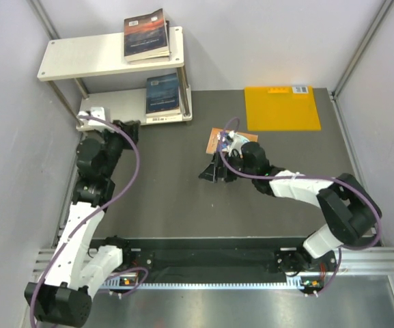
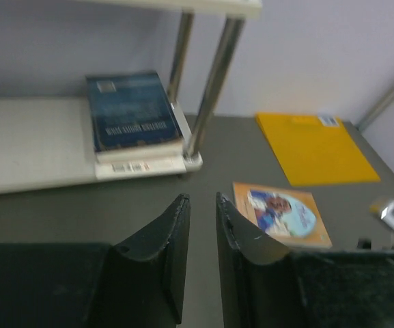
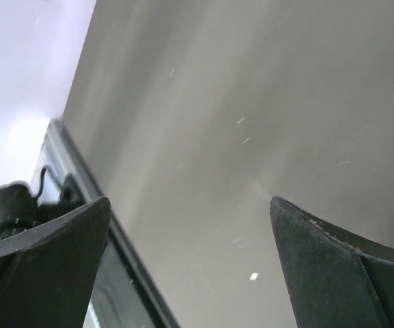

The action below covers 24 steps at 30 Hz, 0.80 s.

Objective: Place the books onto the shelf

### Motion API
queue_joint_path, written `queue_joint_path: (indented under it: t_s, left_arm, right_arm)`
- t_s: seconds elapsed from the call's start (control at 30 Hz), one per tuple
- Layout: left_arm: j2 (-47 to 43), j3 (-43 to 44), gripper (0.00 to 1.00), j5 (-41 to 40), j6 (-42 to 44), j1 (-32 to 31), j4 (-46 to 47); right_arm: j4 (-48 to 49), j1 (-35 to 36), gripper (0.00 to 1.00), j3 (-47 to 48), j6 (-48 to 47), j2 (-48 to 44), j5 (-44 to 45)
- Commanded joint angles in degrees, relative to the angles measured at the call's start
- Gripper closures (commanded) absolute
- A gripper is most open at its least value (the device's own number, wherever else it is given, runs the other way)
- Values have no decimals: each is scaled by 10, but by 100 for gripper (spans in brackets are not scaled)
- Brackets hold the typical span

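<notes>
The shelf (image 1: 80, 58) stands at the back left. A dark book with a reddish glow (image 1: 147, 34) tops a stack on its upper board. A dark blue book (image 1: 163, 92) (image 2: 134, 113) lies on another book on the lower board (image 2: 33, 140). An orange-brown book with a blue picture (image 1: 218, 139) (image 2: 282, 213) lies flat on the table, partly hidden by the right wrist. My left gripper (image 1: 130, 127) (image 2: 202, 198) hovers in front of the lower board, jaws a narrow gap apart and empty. My right gripper (image 1: 214, 172) (image 3: 190, 201) stands wide open over bare table, just in front of that book.
A large plain orange-yellow sheet (image 1: 282, 109) (image 2: 316, 147) lies flat at the back right. Grey walls close in both sides and the back. The shelf's metal legs (image 2: 214, 82) stand at the lower board's right corner. A black rail (image 1: 203, 256) runs along the near edge.
</notes>
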Motion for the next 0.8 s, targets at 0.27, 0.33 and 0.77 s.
queue_joint_path:
  t_s: [0.27,0.33,0.77]
  left_arm:
    - [138,-74,72,153,-146,-95,-9]
    - [203,-46,75,164,-154,-117,-13]
    - [551,289,100,116,-75,-249,-108]
  right_arm:
    - [-143,-226,0,42,-75,-75,10]
    - [-151,-266,0,49,-86,-63,-15]
    - [-197,-307,0,163,-103,84,-59]
